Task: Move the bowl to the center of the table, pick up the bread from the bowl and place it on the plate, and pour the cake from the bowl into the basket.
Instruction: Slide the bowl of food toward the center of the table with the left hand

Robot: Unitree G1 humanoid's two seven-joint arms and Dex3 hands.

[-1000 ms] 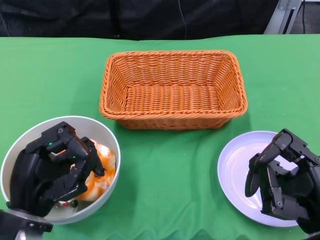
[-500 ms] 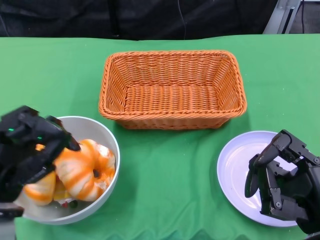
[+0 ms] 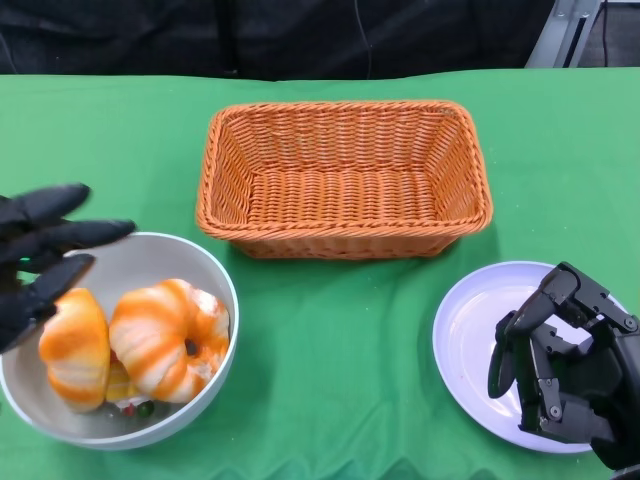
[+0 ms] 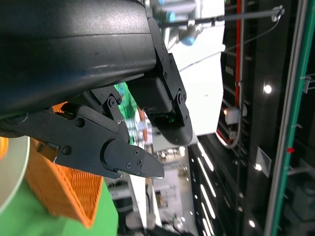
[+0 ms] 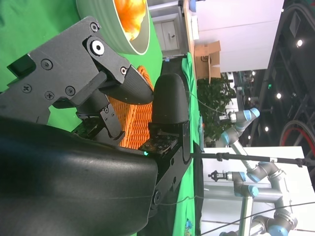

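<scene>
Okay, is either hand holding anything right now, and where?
Neither holds anything. The left hand is spread open at the bowl rim; the right hand hovers curled over the plate.

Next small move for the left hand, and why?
Probably move the left hand away from the bowl. The bowl sits at the table's near-left corner, not the center, and the hand's fingers are spread at its far-left edge, holding nothing.

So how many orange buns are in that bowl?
2 show clearly in the bowl: one bun by its left wall, and a bigger striped one in the middle. Something small peeks out underneath them, so more may be hidden.
</scene>
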